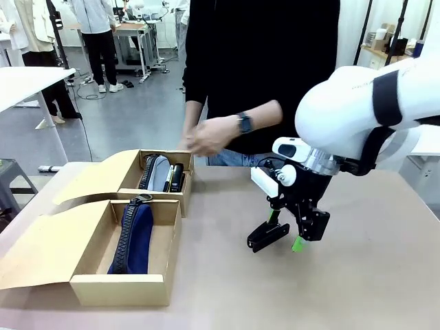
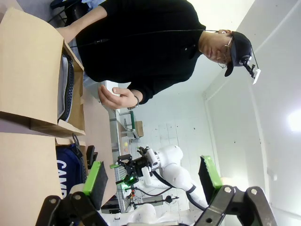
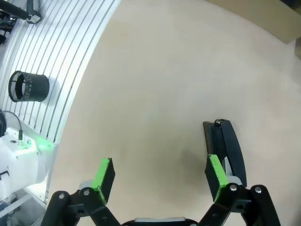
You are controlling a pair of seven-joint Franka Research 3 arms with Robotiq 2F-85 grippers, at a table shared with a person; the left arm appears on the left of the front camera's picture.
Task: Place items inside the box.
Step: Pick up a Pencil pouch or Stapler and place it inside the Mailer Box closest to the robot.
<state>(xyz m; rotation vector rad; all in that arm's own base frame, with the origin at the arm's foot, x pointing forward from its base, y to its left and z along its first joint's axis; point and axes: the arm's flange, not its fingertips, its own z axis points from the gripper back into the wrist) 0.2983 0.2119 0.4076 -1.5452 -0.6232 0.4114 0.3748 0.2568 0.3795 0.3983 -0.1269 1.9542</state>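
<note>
The box (image 1: 120,289), long and shallow with its flap lid open to the left, stands at the table's front left. A navy zip pencil case (image 1: 134,237) lies inside it, its white lettering partly visible on the pencil case (image 2: 63,170) in the left wrist view. A black stapler (image 1: 267,235) lies tilted on the table mid-right. My right gripper (image 1: 283,234) hangs open just over it, and the stapler (image 3: 225,143) sits below one green-padded finger (image 3: 215,176), not between the two. My left gripper (image 2: 153,183) is open, holding nothing.
A second, smaller cardboard box (image 1: 155,196) behind the first holds a black item, a grey item and a pen. A person stands at the far side with hands (image 1: 210,134) clasped above the table. A black mesh cup (image 3: 28,87) stands off the table's edge.
</note>
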